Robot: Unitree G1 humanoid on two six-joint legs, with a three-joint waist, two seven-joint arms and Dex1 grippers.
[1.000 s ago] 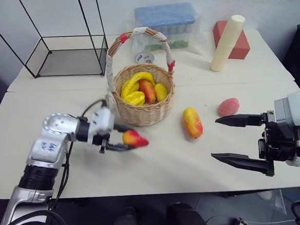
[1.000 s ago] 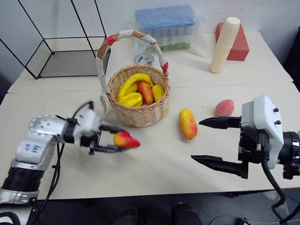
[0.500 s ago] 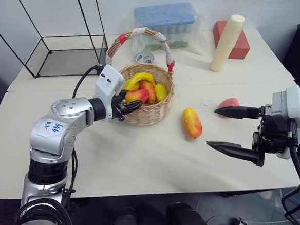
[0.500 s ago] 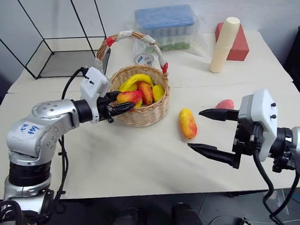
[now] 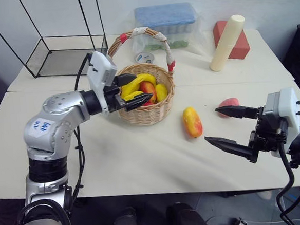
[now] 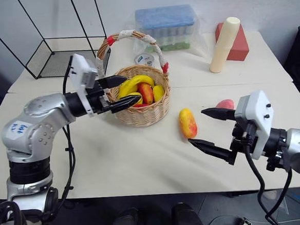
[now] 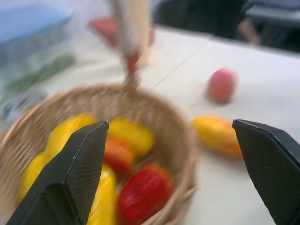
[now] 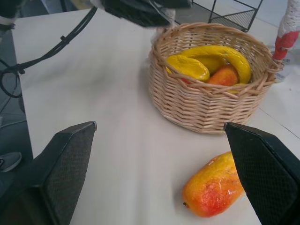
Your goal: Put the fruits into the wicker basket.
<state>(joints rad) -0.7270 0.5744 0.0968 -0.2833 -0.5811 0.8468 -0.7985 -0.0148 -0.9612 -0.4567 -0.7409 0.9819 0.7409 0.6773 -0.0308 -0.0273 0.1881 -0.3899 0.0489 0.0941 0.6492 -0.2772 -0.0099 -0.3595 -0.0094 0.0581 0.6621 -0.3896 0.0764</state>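
The wicker basket (image 5: 151,112) stands mid-table and holds yellow bananas (image 5: 137,81) and other fruits, among them a red fruit (image 7: 143,194) by the near rim. My left gripper (image 5: 142,87) hangs open over the basket's left rim, with nothing between its fingers. An oblong mango (image 5: 192,122) lies on the table right of the basket. The pink-red peach (image 5: 229,102) sits further right, partly behind my right gripper's upper finger. My right gripper (image 5: 212,124) is open and level just right of the mango, not touching it.
A black wire-frame box (image 5: 66,56) stands at the back left. Behind the basket are a blue-lidded plastic container (image 5: 166,19) and a small white round object (image 5: 144,57). A cream cylinder (image 5: 227,42) leans on a red block (image 5: 240,44) at the back right.
My left gripper carried the little red-yellow fruit up from the table to the basket, then opened and let it go inside. My right gripper edged toward the mango.
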